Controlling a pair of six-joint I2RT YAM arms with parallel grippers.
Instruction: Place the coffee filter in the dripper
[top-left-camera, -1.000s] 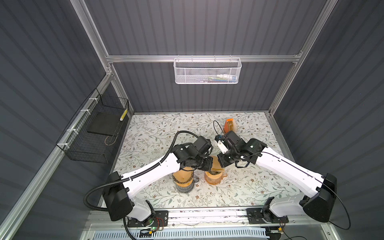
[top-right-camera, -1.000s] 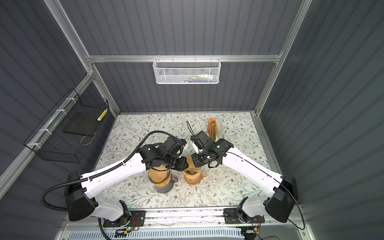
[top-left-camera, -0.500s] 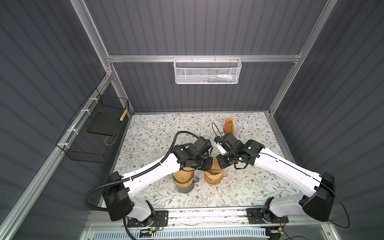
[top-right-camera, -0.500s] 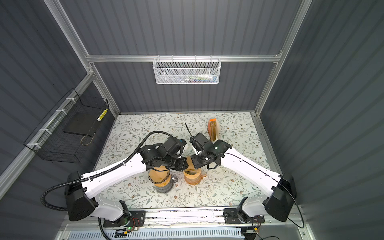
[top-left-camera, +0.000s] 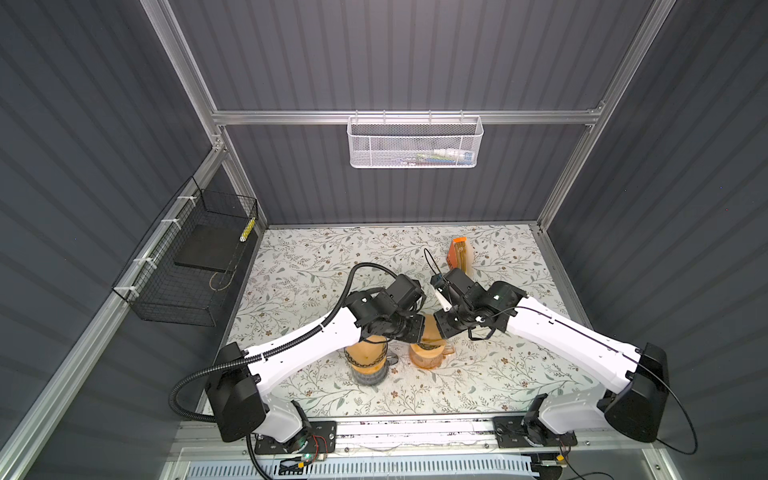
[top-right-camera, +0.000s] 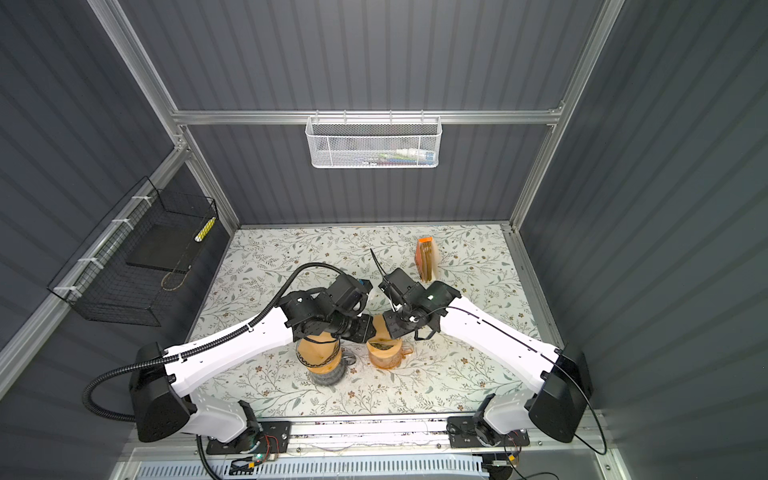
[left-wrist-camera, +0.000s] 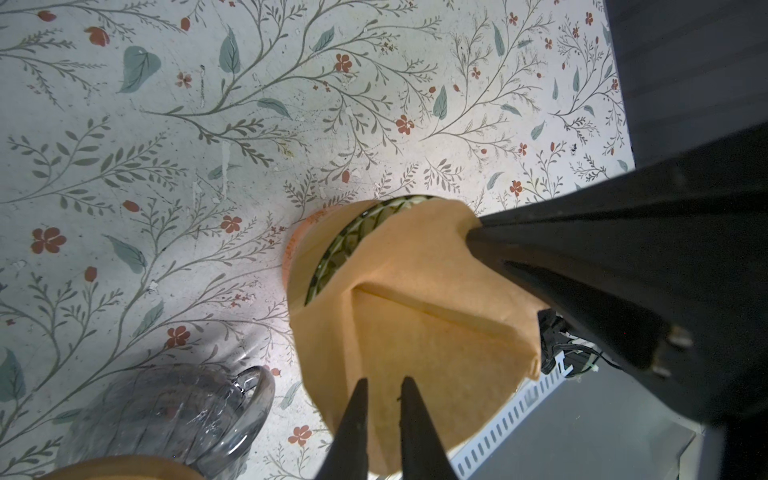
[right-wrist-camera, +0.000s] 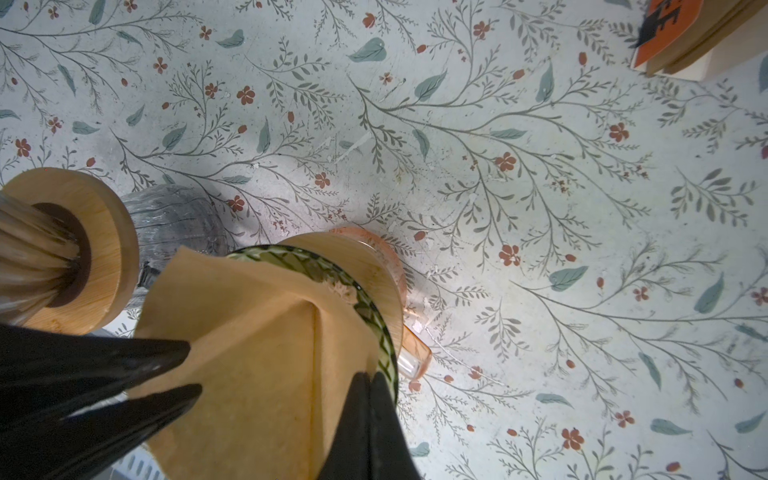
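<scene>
The brown paper coffee filter (left-wrist-camera: 415, 311) hangs partly unfolded right above the dripper (right-wrist-camera: 332, 270), a green patterned glass cone in a wooden collar on a pink glass mug. My left gripper (left-wrist-camera: 382, 380) pinches one side of the filter, its fingertips a narrow gap apart. My right gripper (right-wrist-camera: 368, 376) is shut on the opposite edge, next to the dripper's rim. In both top views the two grippers (top-left-camera: 422, 328) (top-left-camera: 439, 328) meet tip to tip over the dripper (top-left-camera: 430, 355), with the filter (top-right-camera: 380, 326) between them. The filter hides most of the dripper's inside.
A glass carafe (left-wrist-camera: 174, 407) with a wooden collar (right-wrist-camera: 104, 232) stands close beside the dripper, under my left arm (top-left-camera: 311, 340). An orange pack of filters (top-left-camera: 459, 255) stands further back. A black wire basket (top-left-camera: 187, 266) hangs on the left wall, a white one (top-left-camera: 415, 141) on the back wall.
My right arm has shifted a little to the left, toward the left gripper. The left arm has barely moved. Both grippers still hold the filter.
</scene>
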